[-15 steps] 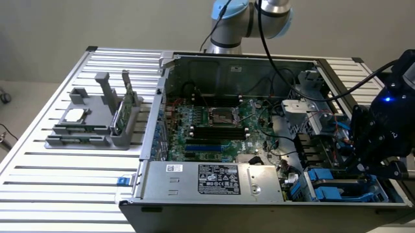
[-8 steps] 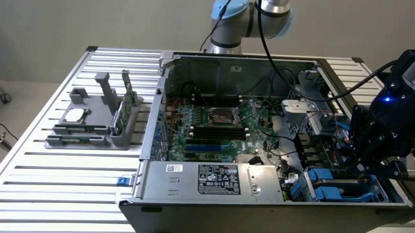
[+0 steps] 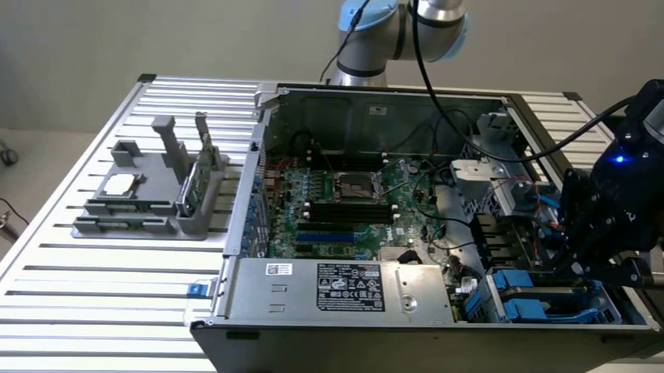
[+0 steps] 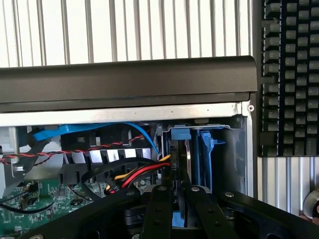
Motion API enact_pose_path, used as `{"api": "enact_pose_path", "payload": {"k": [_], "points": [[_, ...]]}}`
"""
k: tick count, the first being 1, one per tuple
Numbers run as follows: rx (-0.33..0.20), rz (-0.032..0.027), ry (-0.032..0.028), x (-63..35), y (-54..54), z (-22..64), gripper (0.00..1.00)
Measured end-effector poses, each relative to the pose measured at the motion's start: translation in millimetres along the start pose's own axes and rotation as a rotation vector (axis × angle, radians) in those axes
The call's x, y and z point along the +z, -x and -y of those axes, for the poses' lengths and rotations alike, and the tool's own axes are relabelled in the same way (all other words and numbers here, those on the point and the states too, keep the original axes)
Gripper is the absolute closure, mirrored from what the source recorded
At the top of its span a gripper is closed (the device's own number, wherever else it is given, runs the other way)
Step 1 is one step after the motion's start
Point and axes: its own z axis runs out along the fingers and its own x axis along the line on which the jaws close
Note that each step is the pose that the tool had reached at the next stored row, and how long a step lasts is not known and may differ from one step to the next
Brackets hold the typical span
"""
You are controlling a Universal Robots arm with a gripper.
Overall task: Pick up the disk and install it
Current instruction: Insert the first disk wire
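Observation:
The disk (image 4: 185, 158) stands on edge in the blue drive bay (image 4: 207, 154) at the corner of the open computer case (image 3: 311, 311). Its thin silver-grey side and a bit of its blue carrier show between my fingers. My gripper (image 4: 178, 193) sits right over it, the two black fingers (image 4: 159, 209) shut close on the carrier. In the exterior view my gripper (image 3: 593, 273) hangs over the blue bays (image 3: 534, 301) at the case's lower right and covers the disk there.
Red, yellow and black cables (image 4: 142, 173) and a blue cable (image 4: 89, 130) run just beside the bay. The case's dark wall (image 4: 124, 79) stands behind it, with a keyboard (image 4: 289, 74) outside. A grey fixture (image 3: 145, 198) with parts sits at the exterior view's left.

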Motion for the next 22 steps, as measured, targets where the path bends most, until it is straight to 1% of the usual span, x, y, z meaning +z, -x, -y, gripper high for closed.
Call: {"api": "enact_pose_path", "payload": {"k": [11, 22], "points": [[-0.005, -0.0002, 0.0000, -2.3, 0.0, -0.1, 0.84], [-0.005, -0.0001, 0.0000, -0.3, 0.0, 0.0, 0.84]]}}
